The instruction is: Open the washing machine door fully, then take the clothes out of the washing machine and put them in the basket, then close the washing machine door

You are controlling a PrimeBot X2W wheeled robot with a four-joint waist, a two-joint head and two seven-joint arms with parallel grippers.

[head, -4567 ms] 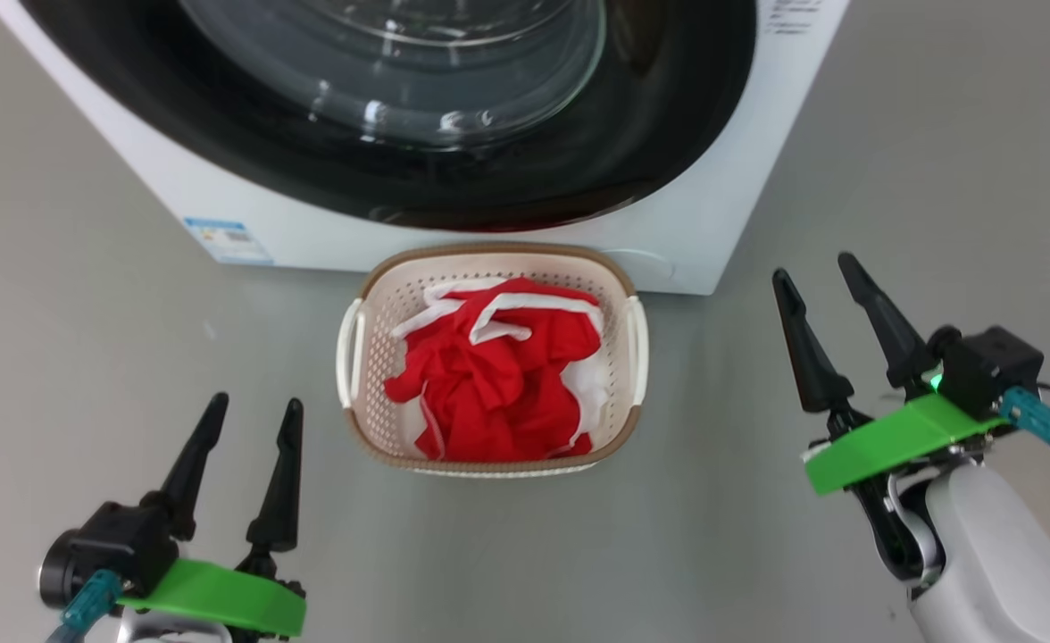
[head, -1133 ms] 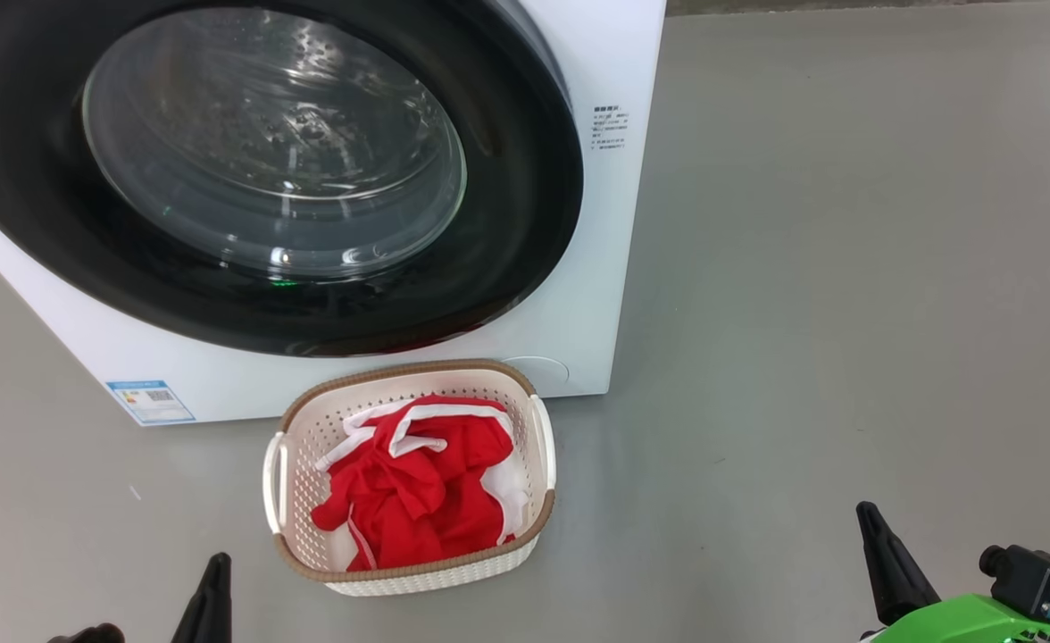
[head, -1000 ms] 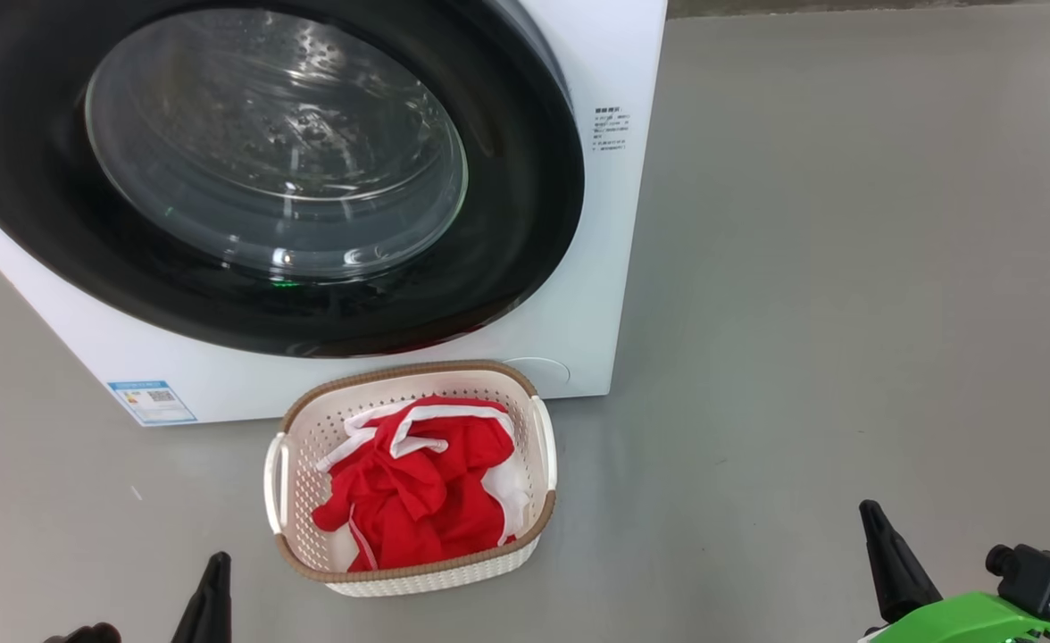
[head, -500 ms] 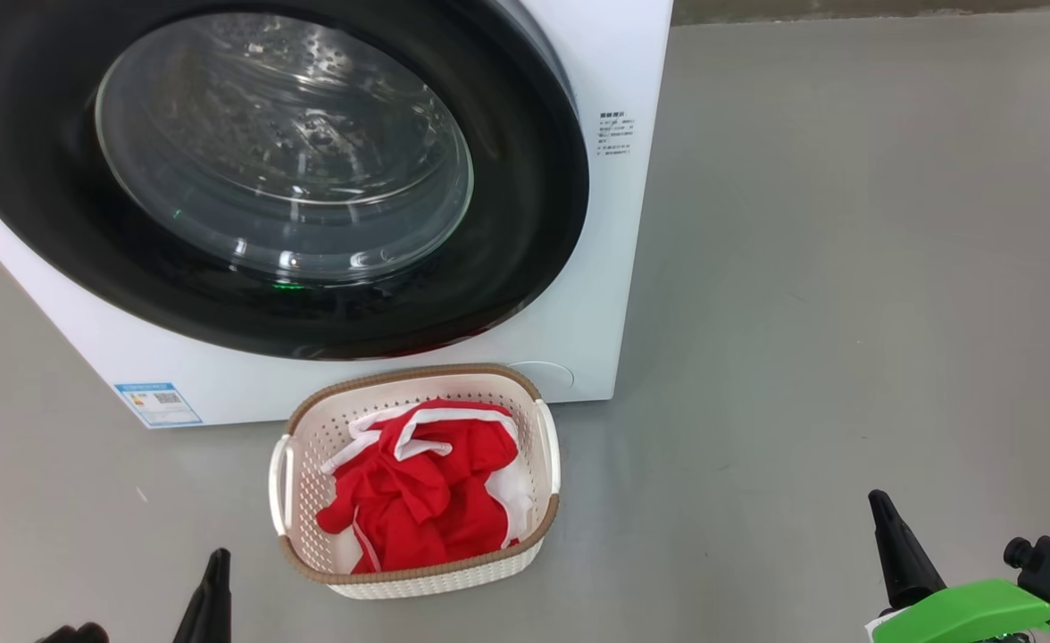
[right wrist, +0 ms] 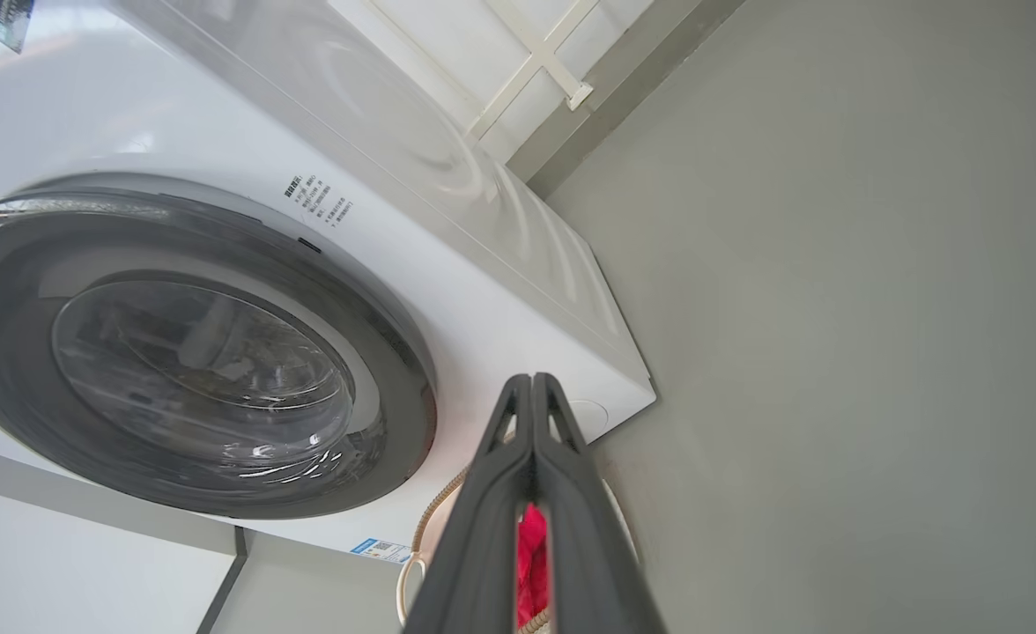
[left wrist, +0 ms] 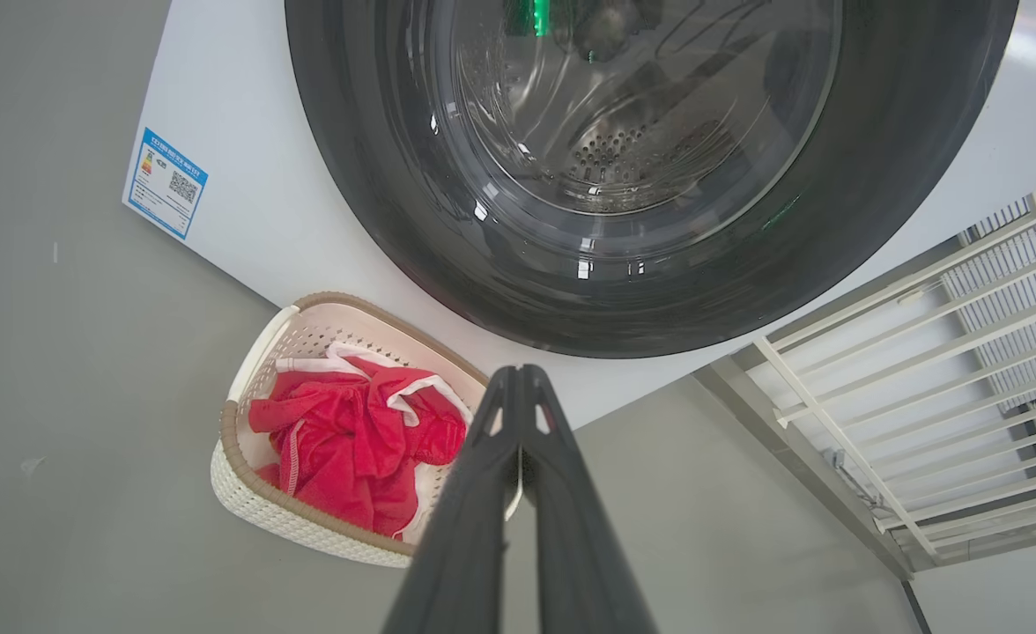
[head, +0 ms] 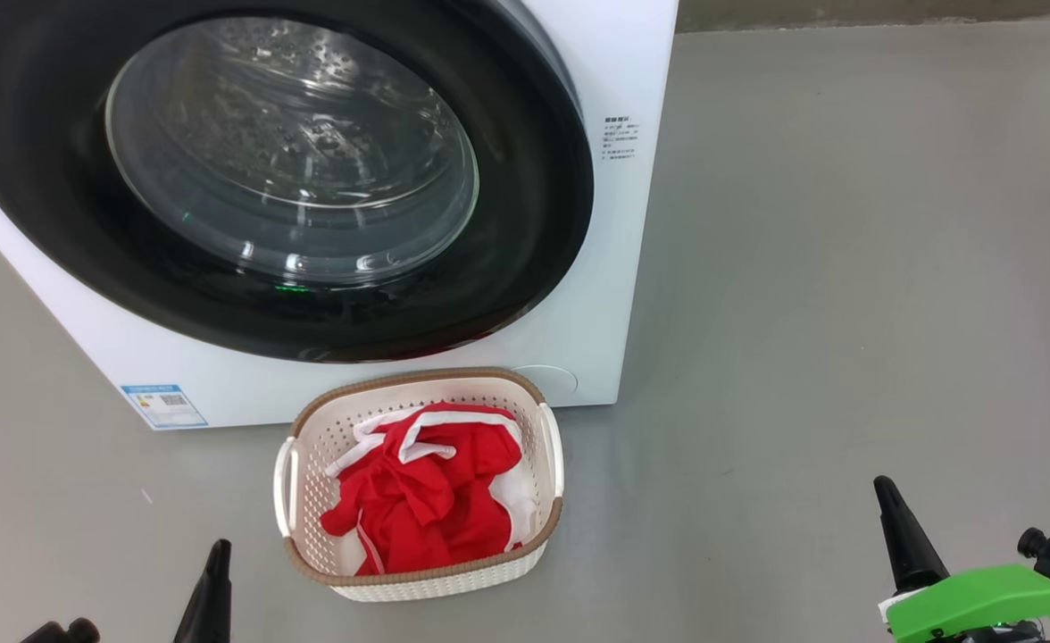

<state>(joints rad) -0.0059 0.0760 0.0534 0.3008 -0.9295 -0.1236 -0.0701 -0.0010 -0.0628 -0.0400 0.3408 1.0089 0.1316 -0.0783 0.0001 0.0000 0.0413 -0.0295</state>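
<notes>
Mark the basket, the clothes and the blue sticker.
basket (head: 445,585), head view, front wall.
clothes (head: 427,513), head view, middle of the red heap.
blue sticker (head: 163,406), head view, its centre.

One washing machine (head: 592,321) is standing at ten o'clock in the head view, bearing one washing machine door (head: 534,205) and one blue sticker (head: 163,406); one basket (head: 436,585) is sitting at seven o'clock, showing two handles (head: 284,473); one heap of clothes (head: 427,505) is lying inside, garments uncountable; two grippers are showing, the left gripper (left wrist: 518,387) and the right gripper (right wrist: 531,392).
</notes>
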